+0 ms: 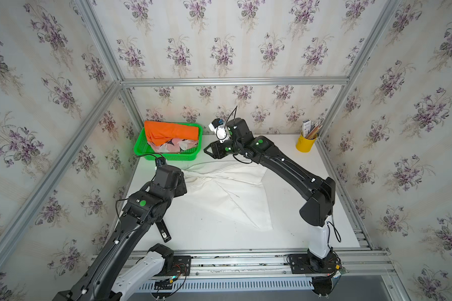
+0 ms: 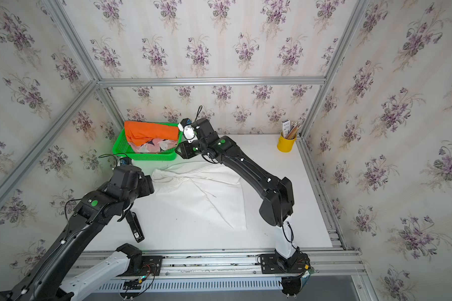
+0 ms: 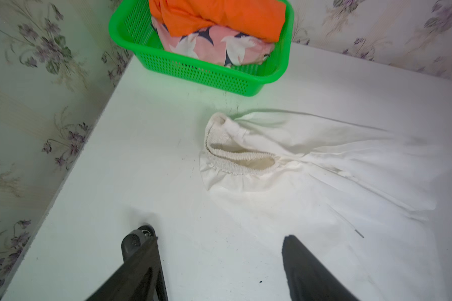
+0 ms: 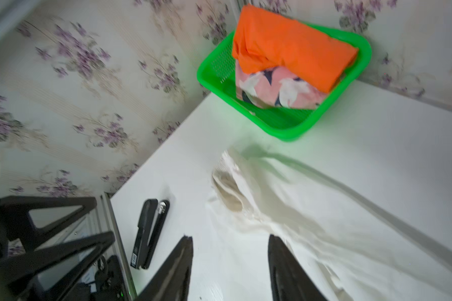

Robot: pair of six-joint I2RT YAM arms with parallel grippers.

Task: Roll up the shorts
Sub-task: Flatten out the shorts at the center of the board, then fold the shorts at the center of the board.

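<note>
Top views: both show a white table (image 1: 292,229) with one pair of shorts laid out on it and two pairs in a basket. About two thirds of the job looks done.
White shorts (image 1: 227,190): the largest piece. It lies flat and creased on the table between the two arms, with its elastic waistband (image 3: 235,159) toward the basket. No part of it is rolled, so this pair is what is left.
Green basket (image 1: 167,157): at the far left corner of the table, just beyond the white shorts. It holds the other two pairs.
Orange shorts (image 1: 170,133): a thick roll lying on top in the basket and rising above its rim. It looks finished.
Pink printed shorts (image 1: 176,146): a rolled bundle under the orange one, inside the basket. It looks finished too.
Left gripper (image 3: 219,239): the jaws are spread wide with nothing between them, well above the table near the waistband end.
Right gripper (image 4: 230,238): the jaws are parted and empty above the white cloth, near the basket.
Next step, as a judgement: flatten the white pair, then roll it.
</note>
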